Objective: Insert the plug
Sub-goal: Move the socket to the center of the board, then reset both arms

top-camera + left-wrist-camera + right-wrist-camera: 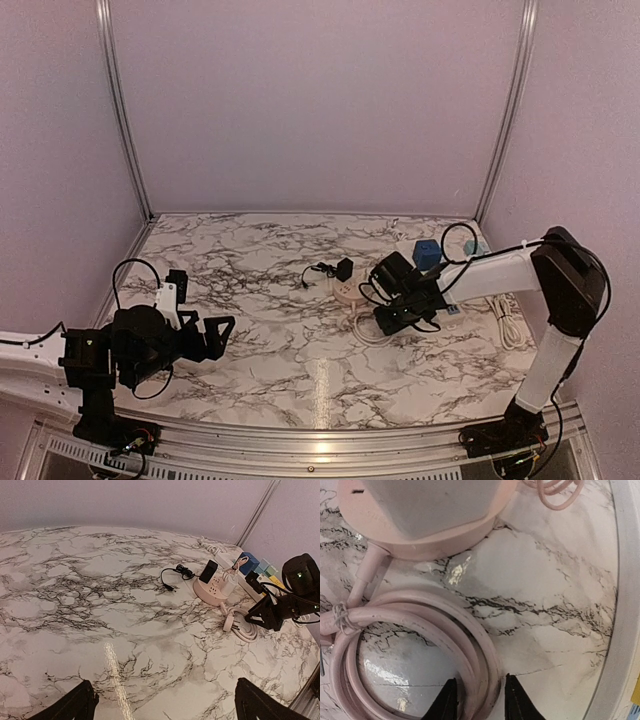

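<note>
- Two slim fingers of the right claw (pixel 476 700) stood a narrow gap apart, straddling one loop of the coiled pink cord (pixel 420 615). I couldn't tell whether they touched it, and nothing was gripped.
- I judged this the release step. The plug on that cord's end wasn't clearly in view, so the next move called for finding it and closing on it squarely.
- Just past the coil sat the round pink socket hub (pixel 420 525), the cord running from its base.
- Well apart across the desk (pixel 280 350), the left claw (pixel 165 702) hung wide open and empty.
</note>
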